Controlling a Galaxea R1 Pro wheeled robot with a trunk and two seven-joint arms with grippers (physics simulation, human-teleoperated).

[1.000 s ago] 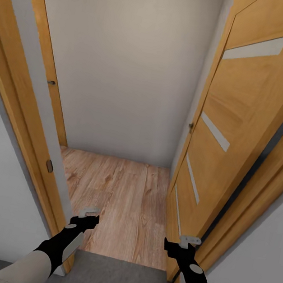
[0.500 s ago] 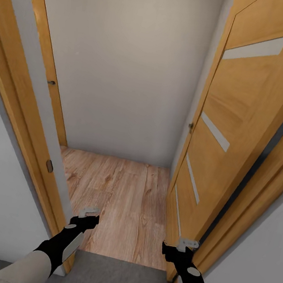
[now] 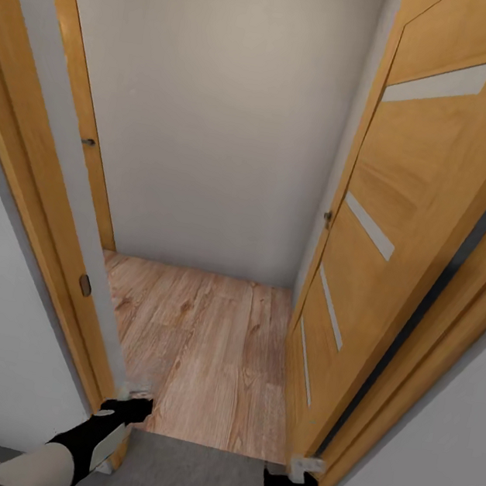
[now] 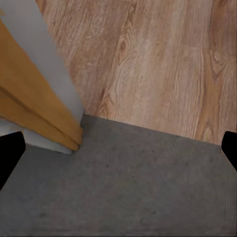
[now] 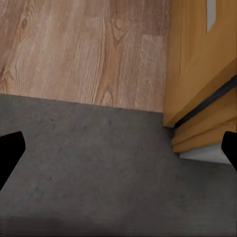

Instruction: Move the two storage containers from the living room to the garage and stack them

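1. Head view: doorway from the floor point(image 3: 191, 474), dark grey concrete, onto light wood planks point(image 3: 212, 340); white wall point(image 3: 216, 113) ahead.
2. Open wooden door point(image 3: 403, 221) at right, orange door frame point(image 3: 47, 243) at left.
3. Left gripper point(image 3: 127, 401) and right gripper point(image 3: 293, 471) both spread wide, holding nothing, over the threshold.
4. Wrist views: concrete meets planks.

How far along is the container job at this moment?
Nothing looks done from here: no container is in sight. Both claws are open and empty, the left claw and right claw held low over the grey concrete floor. In hand: the robot faces an open wooden door at a threshold onto wood-plank floor. Whether any container has reached the garage cannot be told; fetching, placing and stacking appear to remain.
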